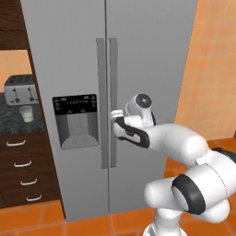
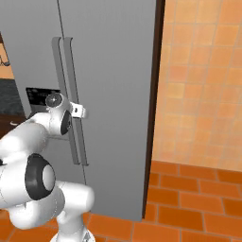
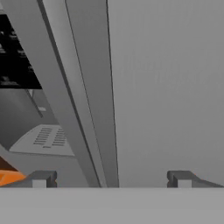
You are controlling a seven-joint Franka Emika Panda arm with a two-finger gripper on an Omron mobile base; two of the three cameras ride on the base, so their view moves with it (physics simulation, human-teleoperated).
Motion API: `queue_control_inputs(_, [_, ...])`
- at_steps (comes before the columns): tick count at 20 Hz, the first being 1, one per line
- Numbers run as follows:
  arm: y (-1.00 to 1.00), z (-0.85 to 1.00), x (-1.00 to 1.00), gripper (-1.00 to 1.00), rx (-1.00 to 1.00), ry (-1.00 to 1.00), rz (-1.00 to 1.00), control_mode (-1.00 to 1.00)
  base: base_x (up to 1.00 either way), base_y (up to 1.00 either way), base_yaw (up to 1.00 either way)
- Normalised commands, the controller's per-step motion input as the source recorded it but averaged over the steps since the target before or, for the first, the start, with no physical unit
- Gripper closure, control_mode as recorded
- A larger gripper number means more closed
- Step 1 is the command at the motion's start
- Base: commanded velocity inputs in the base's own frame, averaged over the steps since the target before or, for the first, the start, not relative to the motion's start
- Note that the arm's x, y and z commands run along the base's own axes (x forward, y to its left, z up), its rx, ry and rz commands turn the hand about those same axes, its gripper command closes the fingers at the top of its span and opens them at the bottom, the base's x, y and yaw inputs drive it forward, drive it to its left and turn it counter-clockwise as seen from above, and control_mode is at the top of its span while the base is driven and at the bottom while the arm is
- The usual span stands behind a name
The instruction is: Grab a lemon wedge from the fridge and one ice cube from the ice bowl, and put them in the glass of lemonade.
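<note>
Hand view: open gripper (image 3: 111, 180) is still short of the right door handle (image 3: 94, 109) of the closed fridge (image 1: 152, 55); centring it before closing should prevent slipping.

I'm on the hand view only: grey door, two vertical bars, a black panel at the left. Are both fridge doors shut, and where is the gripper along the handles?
Observer: Both doors of the fridge are shut. In the left base view the gripper sits in front of the right-hand handle, about midway up its length.
Operator: Are the jaws open?
Observer: Yes, open. In the right base view the gripper is level with the handle, which is not yet clamped.
Operator: Where is the glass?
Observer: The glass of lemonade stands on the dark counter left of the fridge, in front of a silver toaster.
</note>
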Motion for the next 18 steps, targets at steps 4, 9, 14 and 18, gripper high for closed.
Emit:
queue_control_inputs(4, [0.09,-0.2,0.54,-1.0,0.0,-0.02,0.0,-1.0,0.0,0.0,0.0])
queue_control_inputs(9, [0.01,-0.32,0.58,-1.0,0.0,-0.05,0.0,-1.0,0.0,0.0,0.0])
queue_control_inputs(14, [0.13,-0.34,0.6,-1.0,0.0,-0.08,0.0,-1.0,0.0,0.0,0.0])
queue_control_inputs(18, [0.23,-0.24,0.51,-1.0,0.0,-0.13,0.01,-1.0,0.0,0.0,0.0])
